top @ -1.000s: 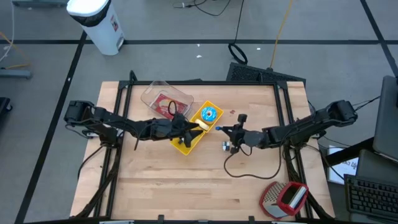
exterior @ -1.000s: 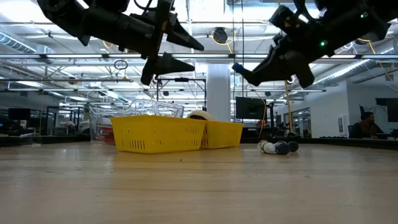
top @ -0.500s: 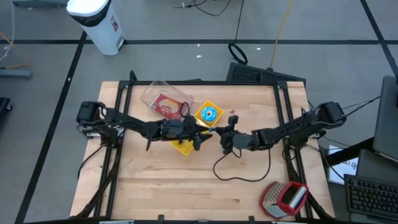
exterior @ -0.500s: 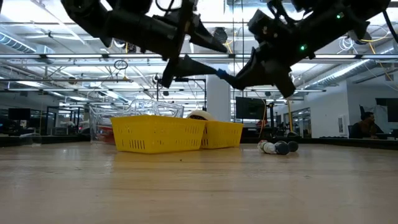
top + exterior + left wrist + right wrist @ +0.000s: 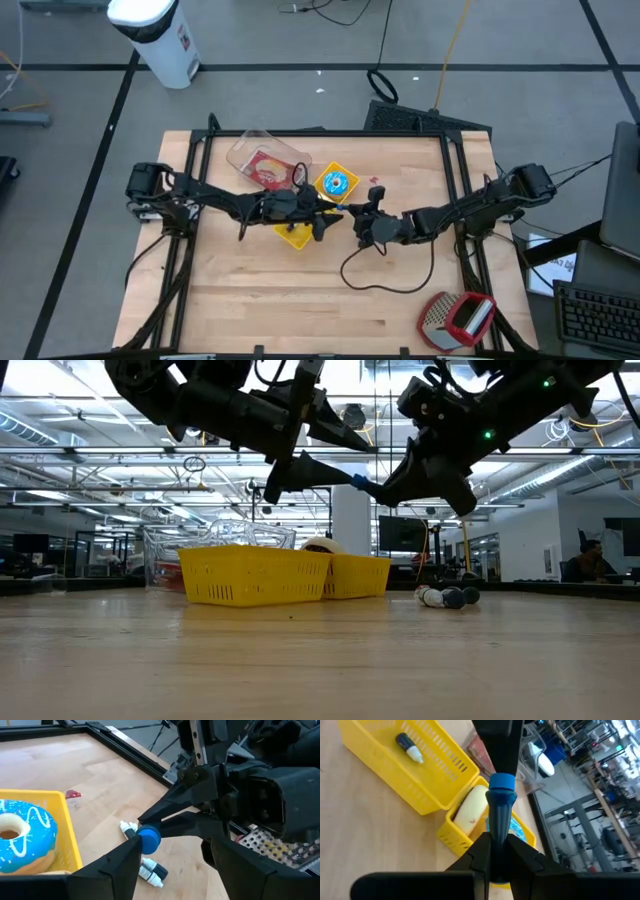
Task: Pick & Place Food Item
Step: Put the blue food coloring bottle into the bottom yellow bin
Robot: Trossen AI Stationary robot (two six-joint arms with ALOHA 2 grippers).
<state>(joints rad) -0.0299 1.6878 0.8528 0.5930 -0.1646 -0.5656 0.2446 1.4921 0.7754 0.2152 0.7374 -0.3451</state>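
A pale wooden table top [image 5: 300,290] sits on a grey tiled floor [image 5: 80,200] crossed by dark lines. At 11 o'clock stands a white cylindrical bin with a black liner [image 5: 158,35]. At 5 o'clock lies a red-and-silver grater [image 5: 458,318]. Ceiling strip lights [image 5: 360,405] glow beyond.

Two yellow baskets [image 5: 296,232], one donut [image 5: 335,184], a few small bottles, one blue-capped item (held).
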